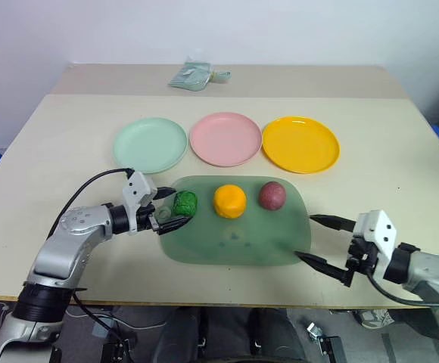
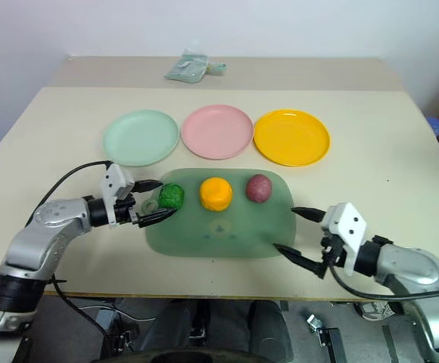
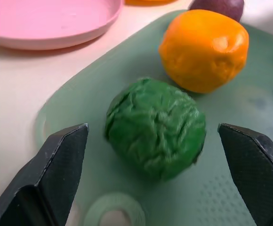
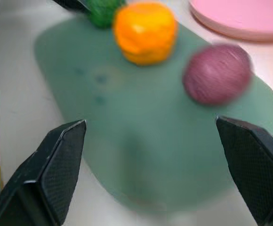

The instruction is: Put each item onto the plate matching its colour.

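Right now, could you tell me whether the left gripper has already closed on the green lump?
No, the left gripper stands open, with the green lump lying on the green mat between its fingertips and apart from both.

On my counter [image 1: 68,144] I count three round plastic plates: one mint green [image 1: 150,144], one pink [image 1: 225,138], one yellow-orange [image 1: 300,144]. Three small toy foods lie on one translucent green mat [image 1: 235,238]: one bumpy dark green lump [image 1: 185,203], one smooth orange ball [image 1: 229,201], one dark red-purple ball [image 1: 272,195]. One crumpled pale packet [image 1: 195,76] lies beyond.
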